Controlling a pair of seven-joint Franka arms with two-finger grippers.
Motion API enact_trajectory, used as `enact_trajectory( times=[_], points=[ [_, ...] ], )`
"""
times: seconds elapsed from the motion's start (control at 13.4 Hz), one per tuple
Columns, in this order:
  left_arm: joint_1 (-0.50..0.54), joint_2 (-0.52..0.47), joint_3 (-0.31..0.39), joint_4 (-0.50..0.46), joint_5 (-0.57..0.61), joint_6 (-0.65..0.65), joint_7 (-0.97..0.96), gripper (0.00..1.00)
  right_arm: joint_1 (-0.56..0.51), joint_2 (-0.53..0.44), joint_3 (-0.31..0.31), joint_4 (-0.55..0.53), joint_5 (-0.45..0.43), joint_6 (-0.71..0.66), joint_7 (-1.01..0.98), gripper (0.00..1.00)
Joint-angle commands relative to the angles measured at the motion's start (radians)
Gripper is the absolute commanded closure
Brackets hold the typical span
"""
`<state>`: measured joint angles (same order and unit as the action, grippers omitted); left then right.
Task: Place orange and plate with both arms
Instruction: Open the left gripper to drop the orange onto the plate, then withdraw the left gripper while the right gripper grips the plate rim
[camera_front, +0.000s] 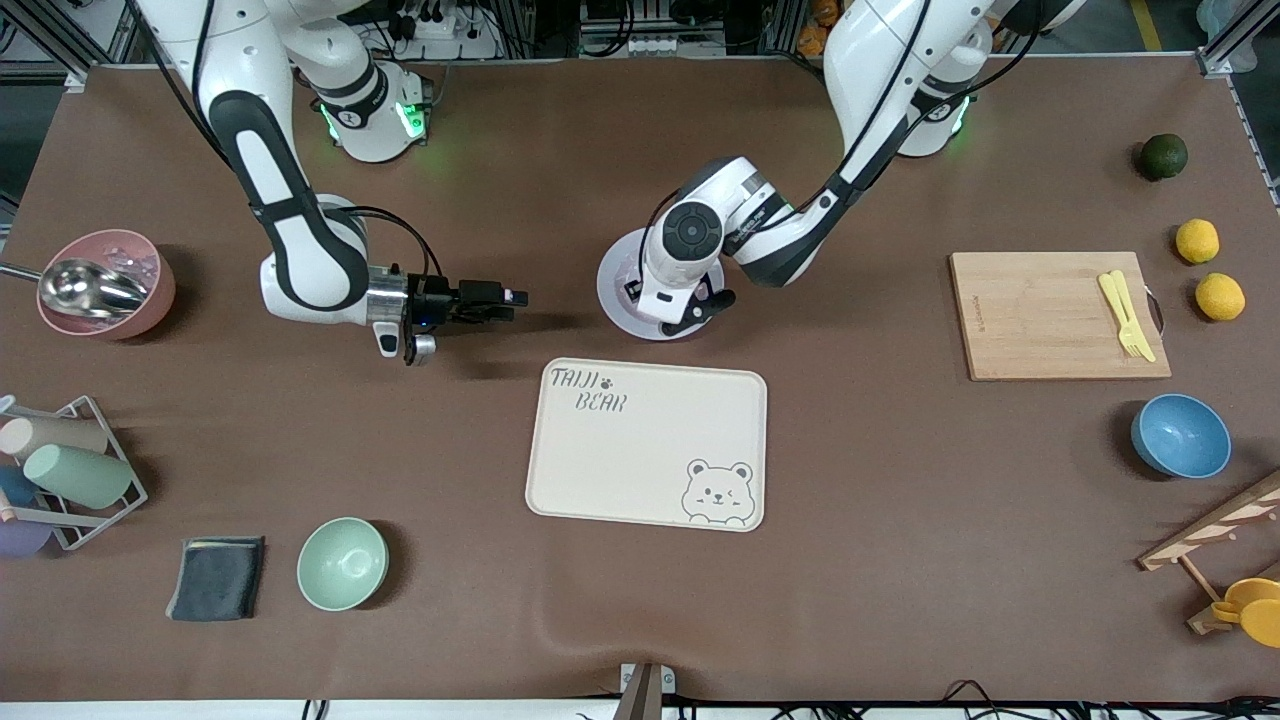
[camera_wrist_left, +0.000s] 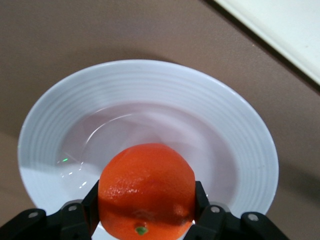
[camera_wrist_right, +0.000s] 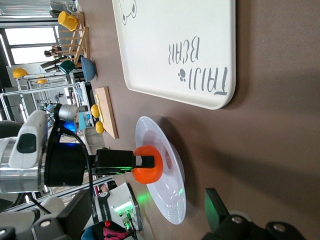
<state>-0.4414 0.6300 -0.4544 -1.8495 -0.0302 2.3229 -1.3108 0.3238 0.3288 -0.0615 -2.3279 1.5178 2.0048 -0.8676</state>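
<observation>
Orange (camera_wrist_left: 146, 187) sits clamped between the two fingers (camera_wrist_left: 204, 204) of my left gripper (camera_wrist_left: 146, 220), pinched at its sides with the small green stem spot facing my wrist camera. I hold it just above the hollow of the plate (camera_wrist_left: 150, 100); from the right wrist view it hangs slightly clear of the plate's surface, though I cannot tell for sure whether its underside touches. My jaws are closed in as far as the fruit lets them.

The plate rests flat on the brown table (camera_front: 900, 560), farther from the front camera than the bear-printed tray (camera_front: 648, 445) and just beside the tray's edge. In the front view my left arm covers most of the plate and hides the orange altogether.

My right gripper (camera_front: 497, 298) waits in the air over bare table, toward the right arm's end from the plate, its fingers spread wide and holding nothing. It points toward the plate and is well apart from it.
</observation>
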Motion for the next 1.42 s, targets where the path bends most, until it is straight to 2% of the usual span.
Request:
enact_trajectory(
  times=[0.0, 0.15, 0.3, 0.52, 0.75, 0.82, 1.12, 1.34],
  points=[
    [-0.019, 0.007, 0.01, -0.005, 0.063, 0.039, -0.033, 0.0, 0.007, 0.015, 0.0, -0.005, 0.057, -0.006, -0.051, 0.0],
    [-0.022, -0.002, 0.01, 0.0, 0.12, 0.038, -0.114, 0.0, 0.017, 0.033, 0.002, -0.005, 0.087, -0.007, -0.074, 0.0],
    [0.009, -0.062, 0.01, -0.002, 0.136, 0.027, -0.145, 0.0, 0.049, 0.036, 0.0, -0.005, 0.126, -0.003, -0.082, 0.0],
    [0.136, -0.22, 0.007, 0.016, 0.139, -0.035, -0.107, 0.0, 0.06, 0.067, 0.0, -0.004, 0.166, -0.001, -0.141, 0.01],
    [0.24, -0.286, 0.01, 0.114, 0.171, -0.185, -0.033, 0.0, 0.076, 0.099, 0.002, -0.004, 0.212, -0.003, -0.179, 0.05],
    [0.291, -0.288, 0.007, 0.168, 0.209, -0.244, 0.023, 0.0, 0.096, 0.101, 0.002, -0.004, 0.244, -0.001, -0.179, 0.07],
    [0.438, -0.292, 0.005, 0.34, 0.216, -0.462, 0.389, 0.0, 0.204, 0.124, 0.0, 0.002, 0.407, 0.037, -0.189, 0.12],
    [0.561, -0.349, -0.001, 0.358, 0.205, -0.529, 0.644, 0.0, 0.244, 0.148, 0.0, 0.009, 0.476, 0.058, -0.229, 0.15]
  ],
)
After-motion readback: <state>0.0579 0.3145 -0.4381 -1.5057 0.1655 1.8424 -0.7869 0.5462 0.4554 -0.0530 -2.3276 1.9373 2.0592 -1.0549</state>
